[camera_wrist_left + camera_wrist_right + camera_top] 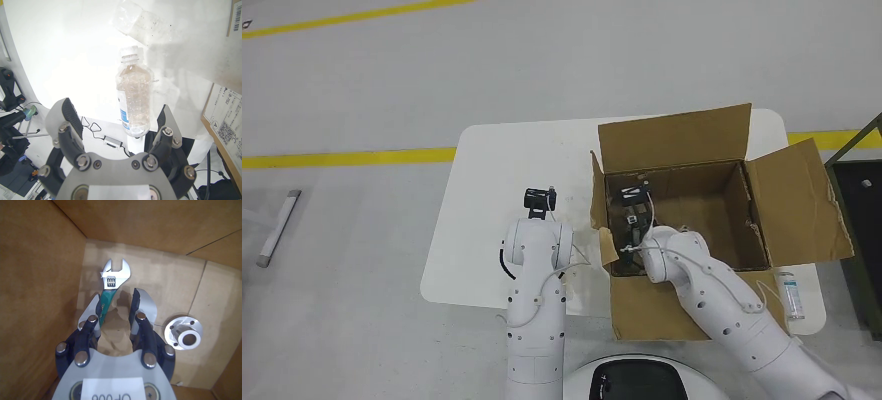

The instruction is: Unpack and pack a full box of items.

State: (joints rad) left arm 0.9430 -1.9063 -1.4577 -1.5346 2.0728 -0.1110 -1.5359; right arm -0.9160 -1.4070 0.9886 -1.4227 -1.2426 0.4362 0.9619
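An open cardboard box stands on the right half of the white table. My right gripper is down inside the box and open. The green handle of an adjustable wrench lies between its fingers, against one pad, and the wrench rests on the box floor. A round metal flange lies beside it. My left gripper is open over the table left of the box. A clear plastic bottle with a white cap lies just beyond its fingers, untouched, its base towards them.
A crumpled clear plastic bag lies on the table beyond the bottle. A second bottle lies at the table's right edge beside the box flap. A dark rack stands right of the table. The table's left half is bare but for the first bottle and the bag.
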